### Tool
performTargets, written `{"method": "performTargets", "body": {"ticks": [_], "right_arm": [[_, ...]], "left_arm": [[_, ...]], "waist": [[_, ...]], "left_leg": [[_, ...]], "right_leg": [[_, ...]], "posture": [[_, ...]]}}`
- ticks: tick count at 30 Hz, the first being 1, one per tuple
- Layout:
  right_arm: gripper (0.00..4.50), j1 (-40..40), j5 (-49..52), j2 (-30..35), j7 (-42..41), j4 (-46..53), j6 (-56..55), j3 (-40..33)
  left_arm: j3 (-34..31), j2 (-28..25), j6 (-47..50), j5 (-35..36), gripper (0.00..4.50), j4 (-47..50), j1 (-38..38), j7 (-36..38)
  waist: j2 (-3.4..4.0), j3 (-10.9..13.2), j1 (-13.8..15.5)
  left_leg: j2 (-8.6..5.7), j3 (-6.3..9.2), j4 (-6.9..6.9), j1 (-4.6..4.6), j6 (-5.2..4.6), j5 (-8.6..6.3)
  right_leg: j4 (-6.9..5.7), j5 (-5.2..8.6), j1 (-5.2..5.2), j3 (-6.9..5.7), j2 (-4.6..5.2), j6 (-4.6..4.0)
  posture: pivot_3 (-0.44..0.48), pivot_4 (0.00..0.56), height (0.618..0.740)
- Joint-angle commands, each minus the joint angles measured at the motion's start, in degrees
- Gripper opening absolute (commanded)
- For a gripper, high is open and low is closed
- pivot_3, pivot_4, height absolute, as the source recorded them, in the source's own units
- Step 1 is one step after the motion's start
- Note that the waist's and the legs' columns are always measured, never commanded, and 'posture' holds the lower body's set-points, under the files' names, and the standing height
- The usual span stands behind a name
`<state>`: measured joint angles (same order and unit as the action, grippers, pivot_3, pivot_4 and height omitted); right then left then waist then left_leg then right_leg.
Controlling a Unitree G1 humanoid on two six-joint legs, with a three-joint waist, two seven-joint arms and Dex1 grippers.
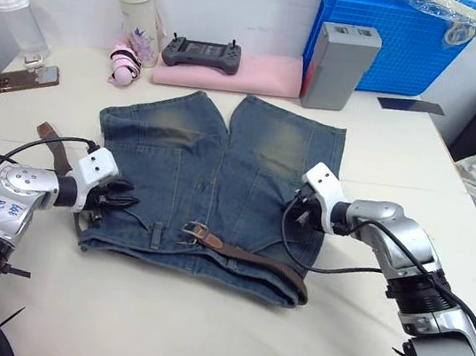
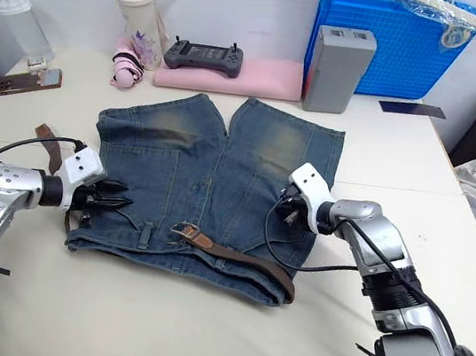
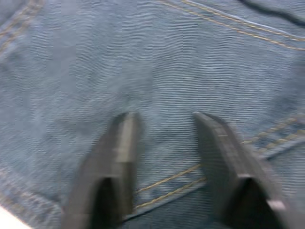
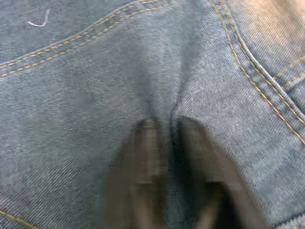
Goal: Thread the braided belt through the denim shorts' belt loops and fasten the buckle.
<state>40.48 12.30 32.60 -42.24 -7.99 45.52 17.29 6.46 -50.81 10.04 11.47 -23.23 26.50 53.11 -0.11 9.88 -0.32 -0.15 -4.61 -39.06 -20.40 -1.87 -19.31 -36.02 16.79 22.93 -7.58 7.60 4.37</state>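
The braided belt point(image 1: 249, 257) lay along the waistband of the denim shorts point(image 1: 219, 184), which were spread flat near the middle of the table point(image 1: 197, 333) with the waistband toward the near edge and the two legs pointing toward the far edge. The buckle point(image 1: 195, 230), joined to a short tan tab, rested on the waistband close to its middle, and the dark-brown strap ran from it toward the right-hand corner of the waist, where it curved round the edge of the denim. One of the belt loops point(image 1: 156, 236) stood on the waistband just left of the buckle, with no strap seen through it. A further brown length with a tan tip point(image 1: 45, 129) lay on the table beside the left side of the shorts. The left gripper point(image 1: 118, 198) rested at the left side of the shorts, its fingers point(image 3: 119, 157) spread apart over bare denim and a line of yellow stitching, gripping nothing. The right gripper point(image 1: 297, 212) pressed on the right side of the shorts, its fingers point(image 4: 147, 167) drawn almost together on a small ridge of denim. Along the far edge stood a clear bottle point(image 1: 15, 18), a phone point(image 1: 23, 78), a white tumbler point(image 1: 136, 20), a black controller point(image 1: 201, 53) on a pink pad point(image 1: 253, 75), a grey box point(image 1: 340, 63) and a blue crate point(image 1: 402, 37).
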Motion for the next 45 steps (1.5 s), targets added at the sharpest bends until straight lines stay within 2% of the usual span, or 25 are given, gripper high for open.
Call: {"method": "performTargets", "body": {"ticks": [1,2,9,12,17,20,23,24,25,28,31,34,37,41,45], "right_arm": [[0.00,1.36,-5.36,-2.67,5.20,-7.09,-3.26,0.60],[0.00,2.13,-6.46,-3.47,6.75,-8.82,-4.86,0.04],[0.00,8.09,-11.61,-7.51,15.62,-20.70,-15.43,-2.74],[0.00,9.33,-11.46,-8.52,15.38,-21.94,-15.83,-3.25],[0.00,8.28,-11.56,-8.50,14.41,-19.90,-14.33,-3.25],[0.00,7.29,-10.76,-8.54,14.03,-16.53,-11.95,-4.15],[0.99,5.90,-9.15,-9.04,13.76,-11.63,-8.79,-5.80],[1.52,5.38,-8.38,-9.23,13.59,-9.88,-7.63,-6.40],[1.79,4.81,-7.57,-9.41,13.34,-7.82,-6.41,-7.11],[3.15,3.19,-3.48,-9.63,11.54,1.40,-1.14,-10.72],[4.48,1.98,1.25,-9.17,9.38,10.90,3.74,-13.73],[4.48,-0.71,7.99,-8.45,4.31,22.38,4.09,-15.58],[4.48,-4.76,15.65,-7.97,-1.83,31.28,3.53,-16.77],[4.48,-8.67,19.24,-6.11,-4.16,35.75,4.49,-16.01],[4.48,-11.30,21.52,-5.50,-4.07,38.55,4.62,-14.82]], "left_arm": [[3.64,2.44,-0.89,-7.34,0.29,-4.82,-0.45,-2.85],[3.77,3.14,-1.62,-8.45,0.02,-5.62,0.05,-3.72],[3.46,8.61,-5.99,-15.18,0.02,-14.70,5.76,-13.69],[3.14,9.40,-9.18,-17.87,0.02,-19.08,7.87,-18.21],[1.18,9.09,-10.41,-17.01,0.02,-18.55,7.66,-18.62],[-1.78,8.15,-9.37,-14.62,1.01,-14.53,6.22,-18.54],[-4.12,6.81,-6.79,-13.98,2.24,-8.98,4.28,-18.72],[-4.96,6.12,-5.52,-13.62,2.68,-6.58,3.53,-18.52],[-6.26,5.60,-3.88,-12.73,2.92,-3.89,2.75,-18.30],[-14.62,5.43,7.79,-5.67,4.16,5.20,2.14,-19.14],[-20.67,3.81,17.73,-2.73,4.20,11.22,1.13,-20.86],[-25.99,2.74,25.51,-1.96,4.20,13.67,1.10,-24.95],[-30.01,3.91,31.89,-1.96,4.20,12.58,2.51,-31.16],[-32.66,6.50,39.40,-1.20,4.20,12.51,4.34,-36.40],[-30.93,9.12,41.48,-1.35,4.20,12.99,6.83,-39.12]], "waist": [[0.08,-0.13,0.02],[0.11,-0.19,0.02],[0.73,-0.63,0.42],[0.73,-0.63,0.32],[0.75,-0.62,0.00],[0.73,-0.58,-0.22],[0.70,-0.55,-0.48],[0.70,-0.55,-0.65],[0.70,-0.55,-1.07],[0.55,-0.30,-1.63],[0.10,0.24,-1.59],[-0.02,0.34,-1.45],[-0.04,0.35,-1.21],[-0.29,0.49,-0.24],[-0.64,0.67,0.26]], "left_leg": [[0.02,0.00,0.02,0.22,0.02,-0.04],[0.03,0.02,0.02,0.33,0.03,-0.11],[-0.05,0.02,0.01,0.36,0.14,-0.05],[-0.08,0.02,0.01,0.26,0.01,0.04],[-0.07,0.02,0.04,0.15,0.00,0.03],[-0.06,0.03,0.04,0.12,-0.02,0.02],[-0.05,0.04,0.07,0.00,-0.01,0.01],[-0.05,0.04,0.07,-0.04,-0.01,0.01],[-0.05,0.04,0.07,-0.15,-0.01,0.01],[-0.02,0.04,0.06,-0.84,-0.02,0.06],[0.07,0.05,0.01,-1.15,0.00,0.07],[0.07,0.06,0.04,-1.17,-0.02,0.06],[0.06,0.12,0.09,-1.17,-0.05,0.02],[-0.04,0.24,0.05,-1.14,-0.11,-0.04],[-0.07,0.24,0.00,-1.14,-0.12,-0.04]], "right_leg": [[0.03,0.00,-0.26,0.00,0.01,0.00],[0.02,0.00,-0.36,0.01,0.04,0.00],[-0.17,-0.07,-0.33,0.01,0.22,-0.05],[-0.21,-0.07,-0.23,-0.01,0.24,-0.05],[-0.37,-0.07,-0.14,-0.03,0.22,-0.05],[-0.35,-0.07,-0.13,-0.03,0.22,-0.05],[-0.34,-0.07,0.01,-0.03,0.22,-0.05],[-0.34,-0.07,0.06,-0.03,0.22,-0.05],[-0.34,-0.07,0.19,-0.03,0.22,-0.05],[-0.35,-0.07,0.81,-0.07,0.10,-0.05],[-0.18,-0.07,1.00,-0.11,-0.05,-0.05],[-0.07,-0.07,0.99,-0.13,-0.05,-0.05],[0.02,-0.07,0.96,-0.17,-0.06,-0.04],[0.10,-0.11,0.79,-0.24,-0.03,0.06],[0.12,-0.15,0.78,-0.21,0.03,0.12]], "posture": [[0.000,0.150,0.712],[0.000,0.150,0.712],[0.000,0.150,0.712],[0.000,0.150,0.712],[0.000,0.150,0.712],[0.000,0.150,0.712],[0.000,0.150,0.712],[0.000,0.150,0.712],[0.000,0.150,0.712],[0.000,0.150,0.712],[0.000,0.150,0.712],[0.000,0.150,0.712],[0.000,0.150,0.712],[0.000,0.150,0.712],[0.000,0.150,0.712]]}}
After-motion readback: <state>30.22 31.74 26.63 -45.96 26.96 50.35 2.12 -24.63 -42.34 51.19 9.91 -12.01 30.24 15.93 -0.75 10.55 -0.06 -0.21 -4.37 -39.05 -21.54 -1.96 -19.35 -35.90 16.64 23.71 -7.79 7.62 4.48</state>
